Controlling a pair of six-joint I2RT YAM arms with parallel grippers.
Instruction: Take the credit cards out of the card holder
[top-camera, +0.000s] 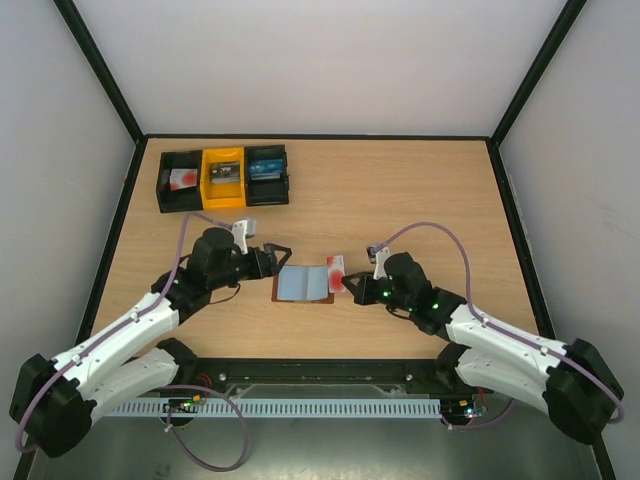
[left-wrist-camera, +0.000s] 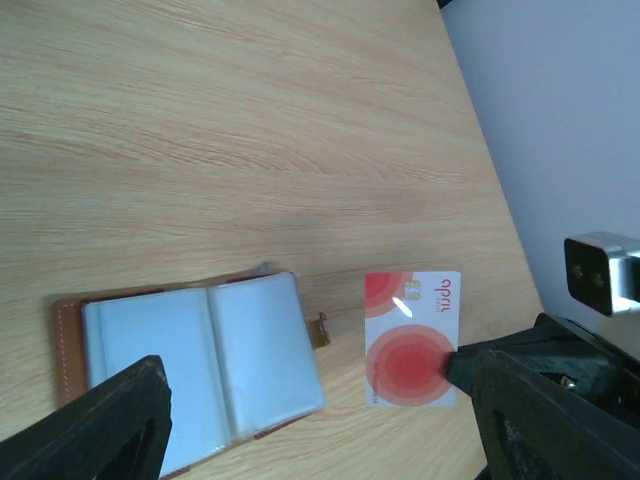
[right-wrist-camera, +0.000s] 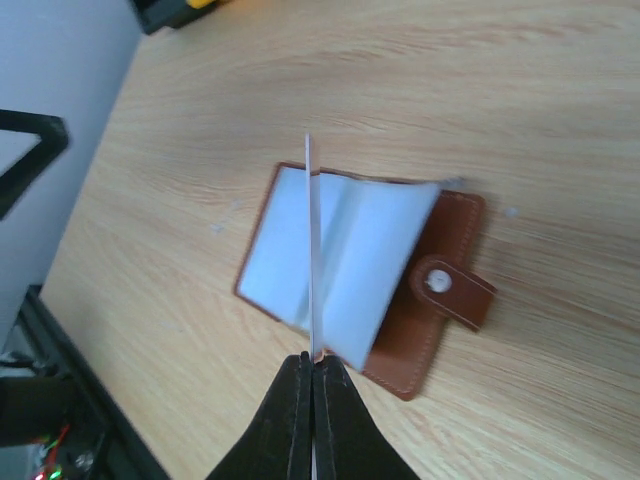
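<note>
The wooden tabletop (top-camera: 400, 200) carries the open brown card holder (top-camera: 305, 284) at its near middle. The right end effector (top-camera: 350, 285) is clamped on a white credit card (top-camera: 336, 272) with red circles, just right of the holder. The left end effector (top-camera: 278, 252) stands spread wide and empty at the holder's left.

On the white card (left-wrist-camera: 412, 338), in the left wrist view, you can make out one short red word, turned sideways near its 1 o'clock corner. It looks like "april", not certain. Labels inside the bins (top-camera: 224, 203) are too small to read.
</note>
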